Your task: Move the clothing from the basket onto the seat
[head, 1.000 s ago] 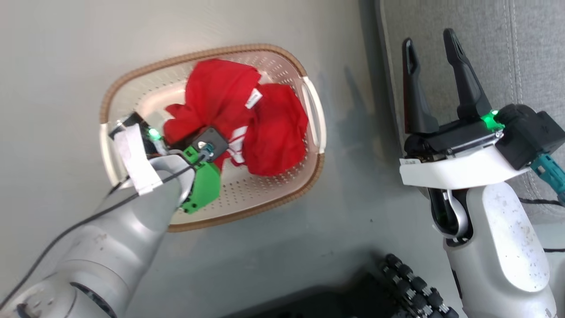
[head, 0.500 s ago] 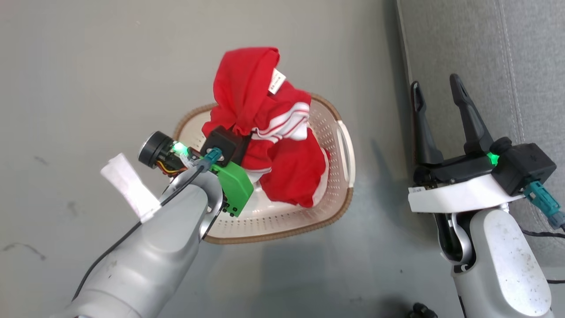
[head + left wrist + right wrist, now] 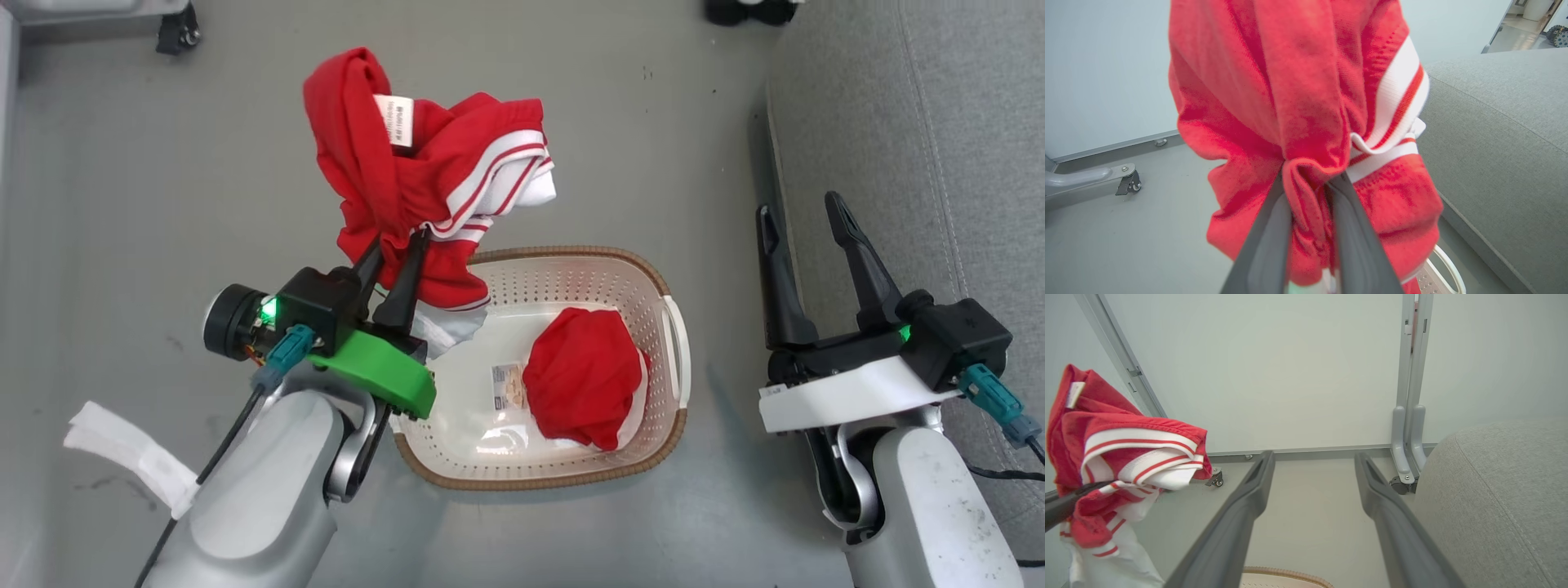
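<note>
My left gripper [image 3: 400, 241] is shut on the striped red garment [image 3: 416, 171], holding it in the air above and left of the basket [image 3: 653, 441]. Up close, its fingers pinch a fold of the striped red garment [image 3: 1298, 122]. A second, plain red garment [image 3: 584, 376] lies bunched inside the basket beside a sticker [image 3: 508, 385]. At the right, my right gripper [image 3: 804, 212] stands open and empty over the floor at the edge of the grey seat [image 3: 922, 122]. The right wrist view has my right gripper [image 3: 1314, 457] open, the striped red garment [image 3: 1126, 457] at left and the seat [image 3: 1502, 490] at right.
The basket stands on a grey floor [image 3: 163, 163]. A caster [image 3: 175, 33] of a frame is at the top left, and a dark wheeled base [image 3: 747, 10] at the top. A frame's metal post [image 3: 1410, 396] and a white wall rise behind.
My left gripper has lifted the striped garment up out of the basket, leaving the plain red one inside. The head camera has shifted, so the basket sits lower and further right in view.
</note>
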